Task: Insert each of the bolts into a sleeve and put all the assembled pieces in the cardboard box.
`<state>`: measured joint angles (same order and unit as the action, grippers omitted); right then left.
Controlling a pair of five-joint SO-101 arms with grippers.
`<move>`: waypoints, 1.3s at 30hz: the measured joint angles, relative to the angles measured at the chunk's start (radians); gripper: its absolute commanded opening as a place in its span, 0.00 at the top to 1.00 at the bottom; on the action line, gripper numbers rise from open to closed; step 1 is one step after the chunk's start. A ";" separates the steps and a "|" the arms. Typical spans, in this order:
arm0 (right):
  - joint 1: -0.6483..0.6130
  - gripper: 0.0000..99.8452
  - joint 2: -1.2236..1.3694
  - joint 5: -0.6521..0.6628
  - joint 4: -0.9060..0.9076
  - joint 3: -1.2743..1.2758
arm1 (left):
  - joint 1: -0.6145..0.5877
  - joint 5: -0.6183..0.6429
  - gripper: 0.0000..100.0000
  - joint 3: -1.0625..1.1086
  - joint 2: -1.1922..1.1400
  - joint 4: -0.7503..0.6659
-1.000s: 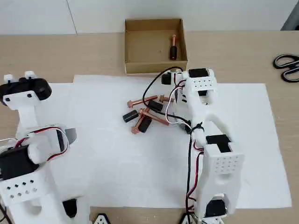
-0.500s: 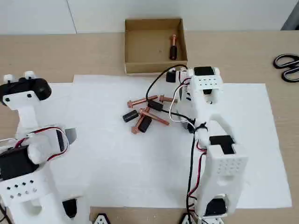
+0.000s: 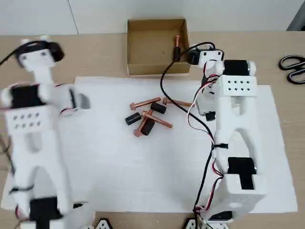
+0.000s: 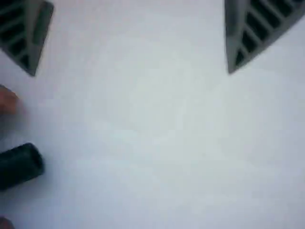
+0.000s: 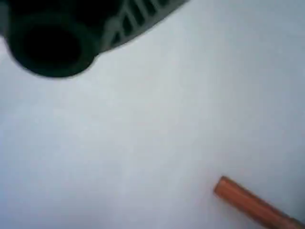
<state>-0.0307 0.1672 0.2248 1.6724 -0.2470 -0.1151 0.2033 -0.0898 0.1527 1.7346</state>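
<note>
Several copper bolts [image 3: 145,103] and three black sleeves [image 3: 133,118] lie in a loose pile mid-sheet. The cardboard box [image 3: 135,46] at the back holds one bolt-and-sleeve piece [image 3: 177,47]. My left gripper [image 3: 81,101] hangs over the sheet left of the pile; its wrist view shows the gripper [image 4: 131,71] open above bare foam, with a black sleeve [image 4: 19,164] off to the side. My right gripper [image 5: 71,33] is shut on a black sleeve [image 5: 47,45], hollow end toward the camera, just beyond the tip of a bolt [image 5: 252,202]. In the high view the right arm [image 3: 233,95] covers only part of that gripper.
A white foam sheet [image 3: 143,171] covers the table's middle. Black scissors [image 3: 293,67] lie at the far right edge. Loose black and red cables [image 3: 164,86] arc from the right arm over the sheet near the box's front wall.
The left arm has swung up from the near-left corner and now stretches over the sheet's left side. The right arm has shifted right, away from the pile.
</note>
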 measured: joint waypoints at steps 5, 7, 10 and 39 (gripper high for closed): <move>0.015 1.00 0.000 0.000 0.000 0.000 | 0.250 0.021 0.76 -0.092 -0.213 0.000; 0.015 1.00 0.000 0.000 0.000 0.000 | 0.318 0.021 0.76 -0.120 -0.264 -0.002; 0.015 1.00 0.000 0.000 0.000 0.000 | 0.374 0.023 0.76 -0.155 -0.298 -0.002; 0.015 1.00 0.000 0.000 0.000 0.000 | 0.557 0.649 0.76 -0.160 -0.577 -0.308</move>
<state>-0.0153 0.1672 0.2248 1.6724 -0.2470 0.4419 0.8523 -0.2493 -0.4242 1.4262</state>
